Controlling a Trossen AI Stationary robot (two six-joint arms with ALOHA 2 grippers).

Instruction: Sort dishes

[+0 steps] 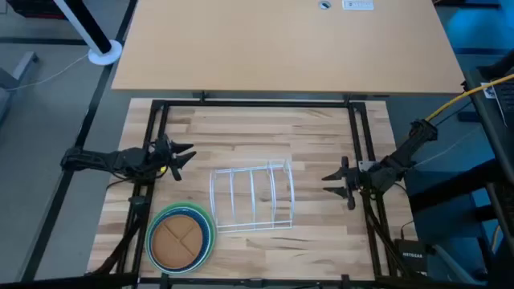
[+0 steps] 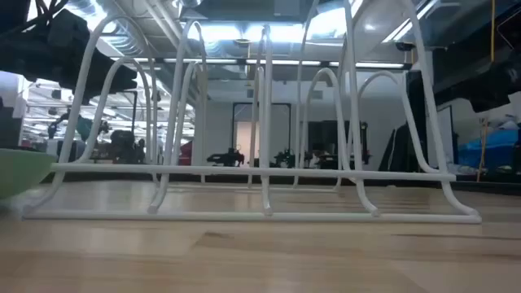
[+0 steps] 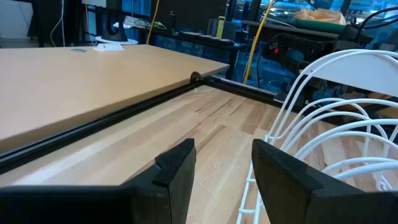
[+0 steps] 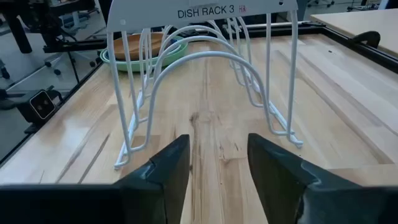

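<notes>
The plates sit in one stack (image 1: 181, 238) near the front left corner of the butcher-block tabletop (image 1: 257, 136), just beside the left end of the white wire dish rack (image 1: 252, 198). From above, the tan-brown divided plate (image 1: 177, 243) lies on top; below it only thin crescents show, a dark blue rim (image 1: 210, 227) and a green rim (image 1: 167, 213). A white plate cannot be made out in the stack from any view. In the low view only a sliver of the green rim (image 2: 20, 169) enters at the edge, the rest cut off. In the right wrist view the stack (image 4: 134, 48) is seen through the rack's loops (image 4: 199, 68), which hide much of it; a label on the rack's end panel reads "DISH RACK 3".

The left gripper (image 1: 181, 157) hovers near the left edge of the table, behind the stack, its two fingers spread with bare wood between them (image 3: 221, 180). The right gripper (image 1: 336, 181) hovers near the right edge, facing the rack's other end, fingers likewise apart around nothing (image 4: 217, 168). Neither touches the rack or the stack.

No slot of the rack holds a plate. In the low view both grippers show as dark shapes, at the upper left and upper right.
</notes>
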